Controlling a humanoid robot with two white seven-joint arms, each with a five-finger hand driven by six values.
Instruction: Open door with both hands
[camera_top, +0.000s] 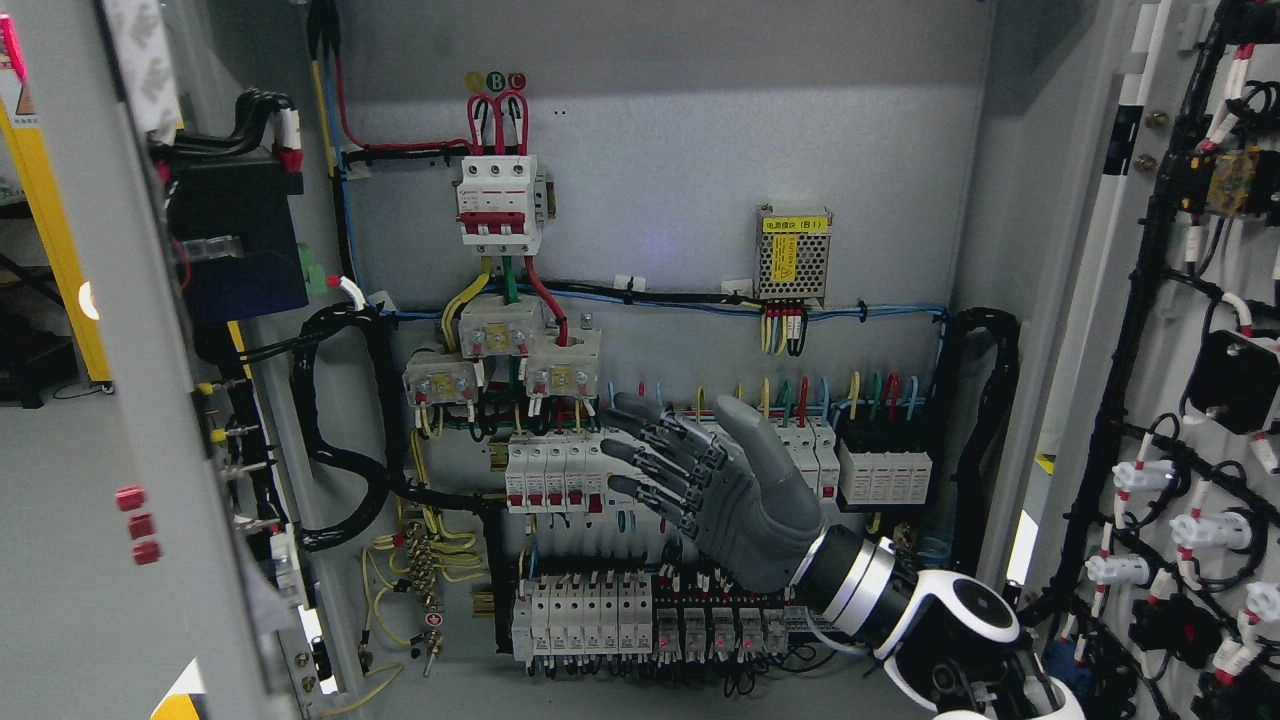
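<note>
To either side of the right hand (700, 480) the two doors already stand open, only the right one swung wide: the left door (80, 450) well off to its left, the right door (1180, 400) off to its right. Both look like stiff, fairly heavy sheet metal, best pushed at the free edge. The fingers (650, 445) are spread and relaxed, holding nothing, raised before the breakers (560, 475). No left hand shows.

Left grey sheet-metal cabinet door (70, 450): only partly open, seen nearly edge-on along the left margin, with three small red buttons on its face. Right grey sheet-metal cabinet door (1180, 330): swung wide open at the right margin, its inner face turned to view, carrying black wire looms and white connectors.
</note>
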